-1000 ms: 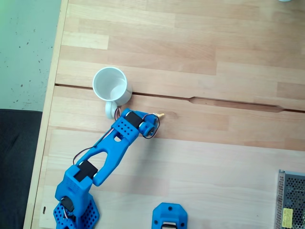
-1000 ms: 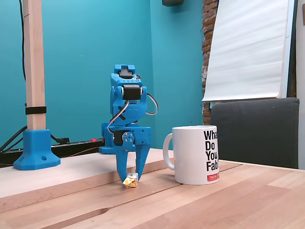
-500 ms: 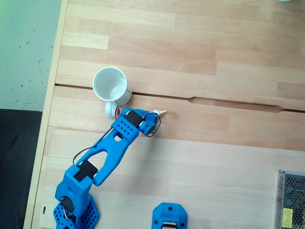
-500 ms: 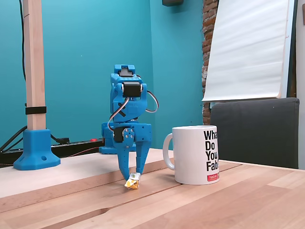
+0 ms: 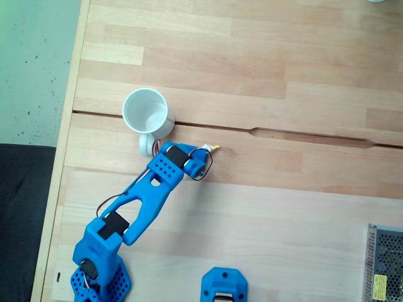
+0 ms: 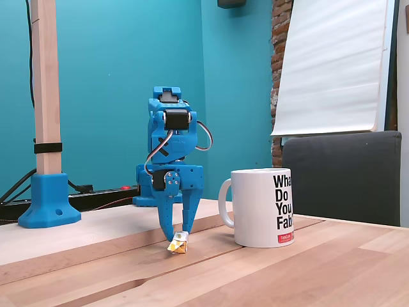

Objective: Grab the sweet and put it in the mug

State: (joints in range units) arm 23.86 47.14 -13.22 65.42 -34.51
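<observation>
The white mug (image 5: 148,112) stands upright near the table's left edge in a fixed view from above, its handle (image 5: 145,145) turned toward the arm. From the side it carries black lettering (image 6: 267,207). The sweet (image 6: 177,244) lies on the wood left of the mug. Its yellow wrapper sits between the tips of my blue gripper (image 6: 177,235), which points straight down with its fingers drawn in on the sweet. From above, one yellow end of the sweet (image 5: 214,148) pokes out beside the gripper (image 5: 203,153), right of the mug handle.
A groove (image 5: 283,133) runs across the table. A blue printed mount (image 5: 223,286) and a metal mesh box (image 5: 385,264) sit at the near edge. A wooden post on a blue foot (image 6: 48,199) stands beside the arm, and a dark chair back (image 6: 345,173) behind the mug.
The fingers have narrowed around the sweet since a second ago, and the sweet shifted slightly. Nothing has moved in the last half second.
</observation>
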